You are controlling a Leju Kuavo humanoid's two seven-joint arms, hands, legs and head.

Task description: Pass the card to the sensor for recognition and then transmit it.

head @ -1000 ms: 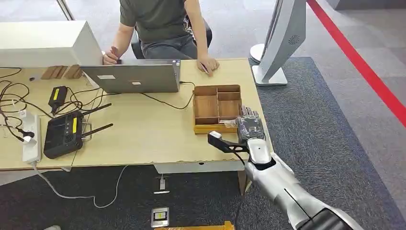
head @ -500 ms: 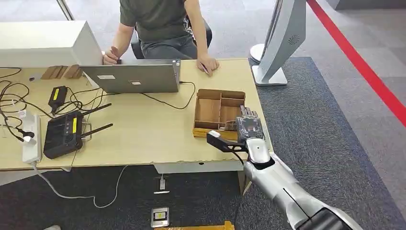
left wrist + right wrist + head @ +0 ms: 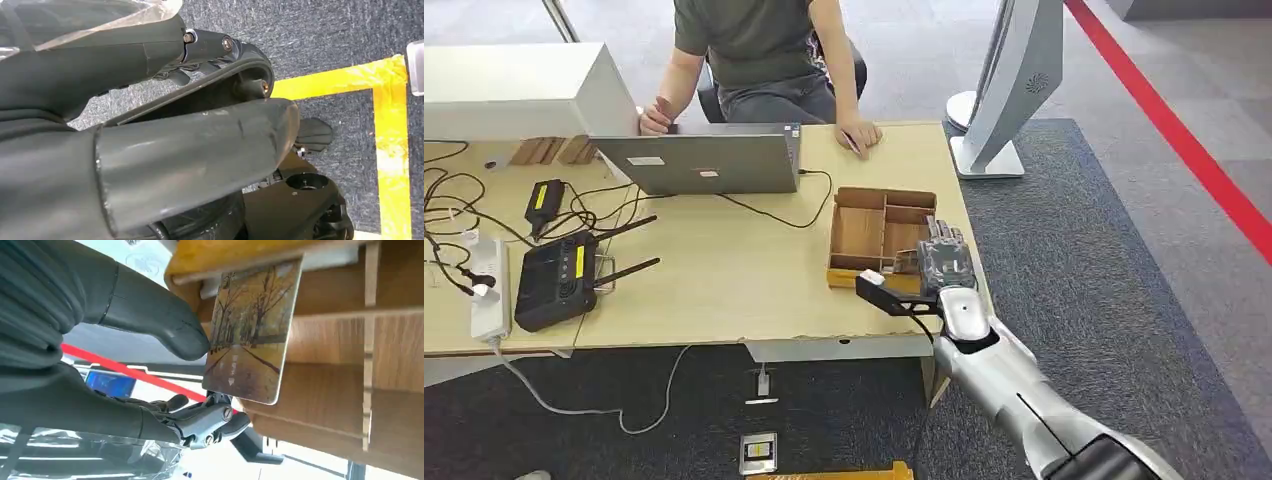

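Observation:
The card (image 3: 250, 335), printed with an autumn tree-lined road, is pinched between the thumb (image 3: 150, 315) and dark fingers (image 3: 210, 417) of my right hand (image 3: 944, 265). One end of the card is still against the rim of the wooden compartment tray (image 3: 856, 230) (image 3: 330, 385). In the head view this hand sits at the tray's near right corner, close to the table's right edge, and hides the card. A white surface with a contactless-style mark (image 3: 145, 257) lies just beyond the thumb. My left hand (image 3: 200, 100) hangs over the carpet, holding nothing, thumb and fingers apart.
A person (image 3: 754, 50) sits at the table's far side behind a laptop (image 3: 699, 160). A cable (image 3: 769, 212) runs from it toward the tray. A black controller (image 3: 554, 280), a power strip (image 3: 486, 290) and a white box (image 3: 514, 90) fill the left. A white stand (image 3: 1009, 90) rises at the right.
The tray has shifted and turned slightly toward me, with my right hand at its corner. The hand has crept a little forward. The person has barely moved.

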